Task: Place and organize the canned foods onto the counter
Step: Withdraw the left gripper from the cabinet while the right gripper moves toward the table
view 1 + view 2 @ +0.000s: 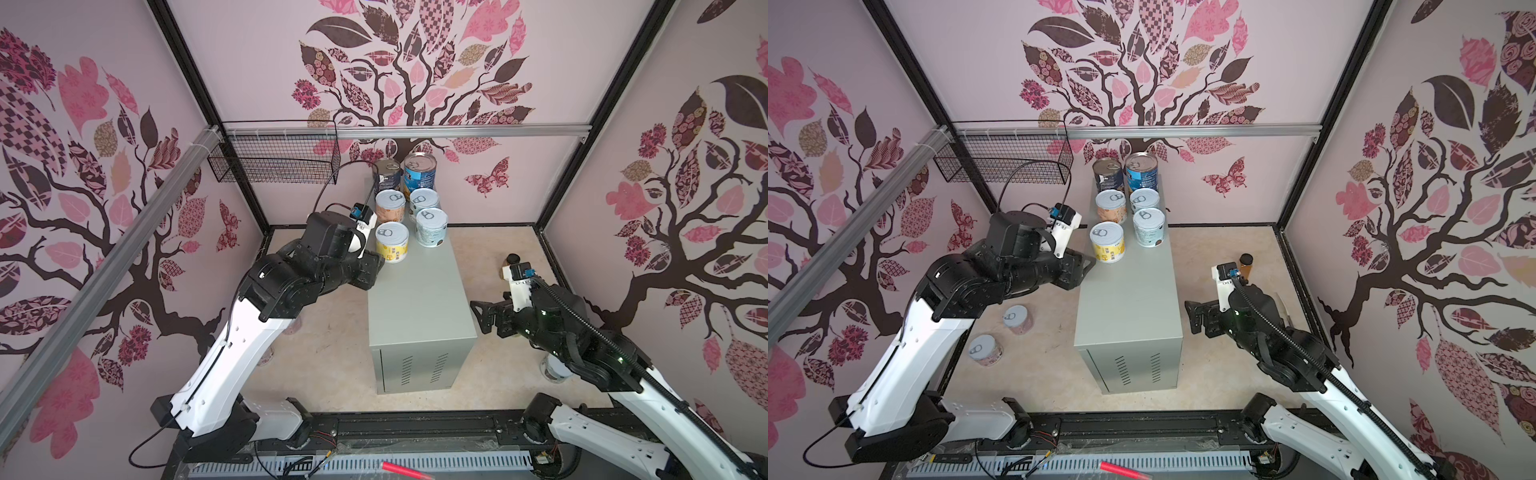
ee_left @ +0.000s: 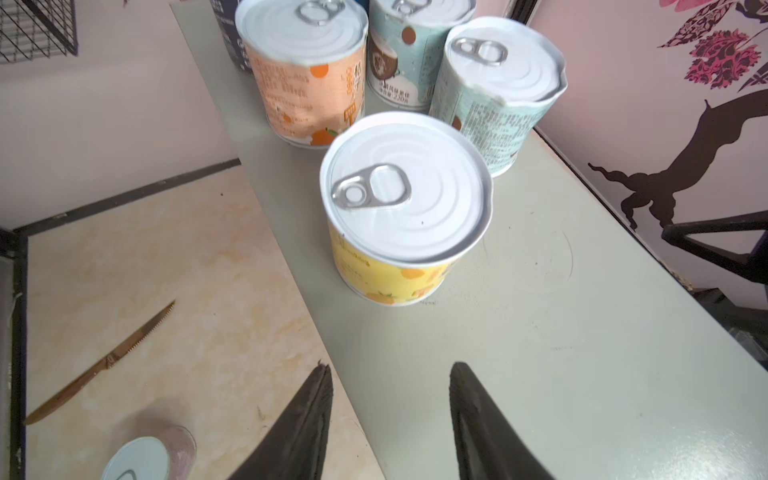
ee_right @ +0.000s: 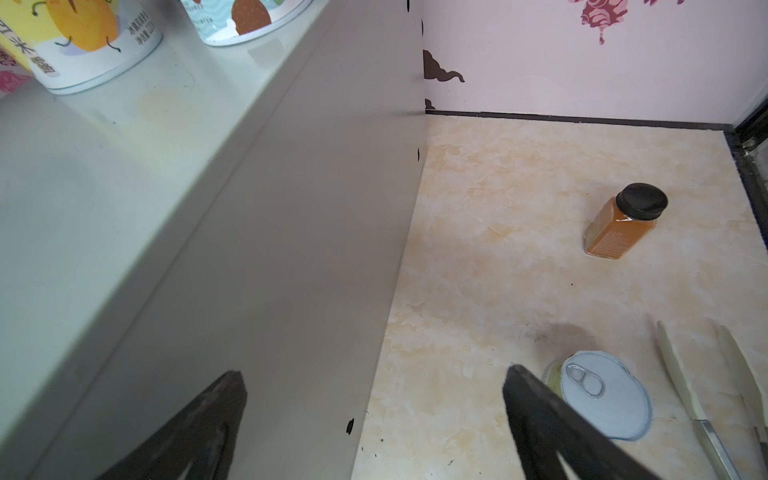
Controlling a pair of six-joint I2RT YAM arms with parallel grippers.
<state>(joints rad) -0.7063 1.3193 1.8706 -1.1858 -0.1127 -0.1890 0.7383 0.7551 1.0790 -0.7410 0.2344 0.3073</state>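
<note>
In both top views your counter point(image 1: 419, 299) is a smooth grey metal box on mottled beige floor point(image 1: 332, 374), long axis toward the back wall point(image 1: 498, 199), six upright cylindrical tins point(image 1: 431, 226) at its far end. Left wrist: left gripper point(image 2: 388, 368) fingers apart, empty, near the yellow tin point(image 2: 405, 208). Right wrist: right gripper point(image 3: 374, 371) spread wide beside the counter; floor tin point(image 3: 606, 395) upright.

1. Six cans point(image 1: 1144, 199) stand at the counter's point(image 1: 1125, 299) far end, two tall ones point(image 1: 1142, 170) at the back.
2. The left gripper point(image 1: 1086, 267) sits just beside the yellow can point(image 1: 1108, 242).
3. Two more cans point(image 1: 1018, 319) stand on the floor point(image 1: 1225, 374), left of the counter.
</note>
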